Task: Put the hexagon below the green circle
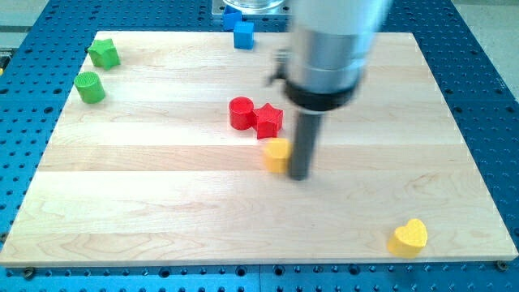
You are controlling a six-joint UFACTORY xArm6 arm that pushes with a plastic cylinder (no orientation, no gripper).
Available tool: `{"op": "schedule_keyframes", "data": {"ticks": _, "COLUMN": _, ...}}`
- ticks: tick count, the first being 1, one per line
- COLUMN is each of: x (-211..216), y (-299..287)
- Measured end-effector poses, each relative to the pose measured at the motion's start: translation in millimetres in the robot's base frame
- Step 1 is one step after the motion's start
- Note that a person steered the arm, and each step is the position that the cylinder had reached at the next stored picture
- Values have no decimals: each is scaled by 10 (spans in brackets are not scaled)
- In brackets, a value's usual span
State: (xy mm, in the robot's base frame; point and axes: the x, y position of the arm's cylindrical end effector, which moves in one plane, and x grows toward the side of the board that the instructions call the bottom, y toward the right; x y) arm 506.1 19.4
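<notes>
Yellow hexagon sits mid-bench, just below the red star and red cylinder, w/ my tip touching or nearly touching its right side; no hand on this rig, just the rod. Green circle is far off at the view's upper left beside the green star, so approx. the whole leftward push remains, I judge.

Silver cyl. housing, black collar, dark rod
</notes>
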Motion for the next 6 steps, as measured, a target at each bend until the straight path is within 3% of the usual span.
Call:
{"op": "schedule_keyframes", "data": {"ticks": 1, "x": -34, "y": -211}}
{"op": "schedule_keyframes", "data": {"ticks": 2, "x": -133, "y": -44}}
{"op": "schedule_keyframes", "data": {"ticks": 4, "x": -494, "y": -1482}}
{"op": "schedule_keyframes", "data": {"ticks": 6, "x": -625, "y": -1530}}
